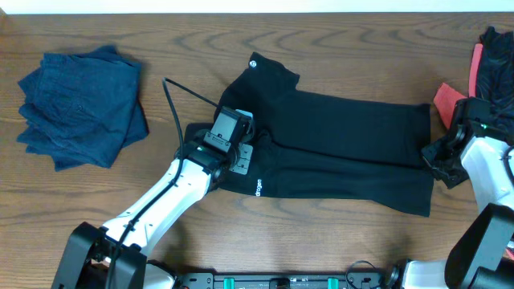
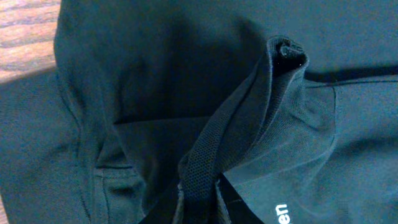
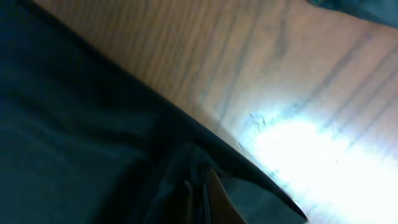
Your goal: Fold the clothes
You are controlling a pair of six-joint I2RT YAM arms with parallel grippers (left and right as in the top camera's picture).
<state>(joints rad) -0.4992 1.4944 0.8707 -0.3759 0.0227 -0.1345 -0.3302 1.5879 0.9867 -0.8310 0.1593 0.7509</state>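
Observation:
A black garment (image 1: pixel 345 144) lies spread across the middle of the table, with a small white round logo (image 1: pixel 254 62) at its far left corner and white lettering (image 1: pixel 259 189) near its front edge. My left gripper (image 1: pixel 241 138) is slightly open and opening at a raised fold of it; the left wrist view shows the black mesh fold (image 2: pixel 205 168) at the jaws (image 2: pixel 200 198). My right gripper (image 1: pixel 438 156) is shut on the garment's right edge (image 3: pixel 205 168). A coral-red piece (image 1: pixel 446 98) and more black fabric (image 1: pixel 494 64) lie at the far right.
A stack of folded dark-blue clothes (image 1: pixel 80 104) sits at the back left. A thin black cable (image 1: pixel 181 104) runs from the left wrist. Bare wood table (image 1: pixel 345 48) shows behind the garment and along the front.

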